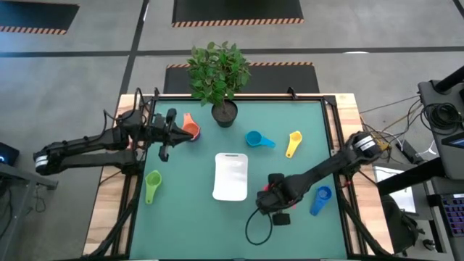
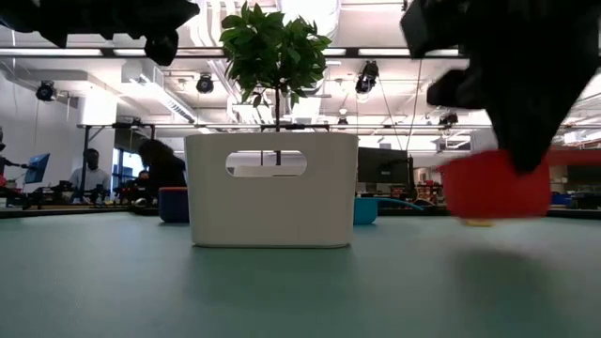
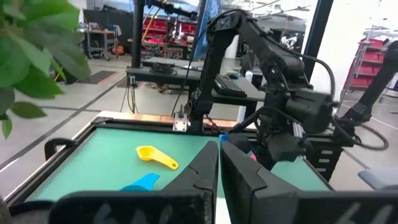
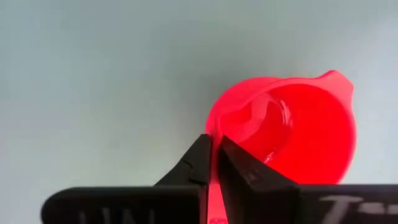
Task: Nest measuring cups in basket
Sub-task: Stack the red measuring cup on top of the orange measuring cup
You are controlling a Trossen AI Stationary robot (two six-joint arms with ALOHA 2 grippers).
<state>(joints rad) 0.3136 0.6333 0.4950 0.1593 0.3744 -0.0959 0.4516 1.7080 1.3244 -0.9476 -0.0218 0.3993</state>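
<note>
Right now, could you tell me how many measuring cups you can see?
7: orange cup by the left gripper, a dark purple one under it, teal, yellow, green, blue, and red clamped by the right gripper. Others may be hidden.

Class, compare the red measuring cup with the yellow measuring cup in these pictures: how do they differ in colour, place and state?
The red measuring cup is red; the yellow measuring cup is yellow. The red one sits near the table's front, right of the basket; the yellow one lies farther back. The right gripper is shut on the red cup's handle; nothing touches the yellow one. Both are small handled scoops.
</note>
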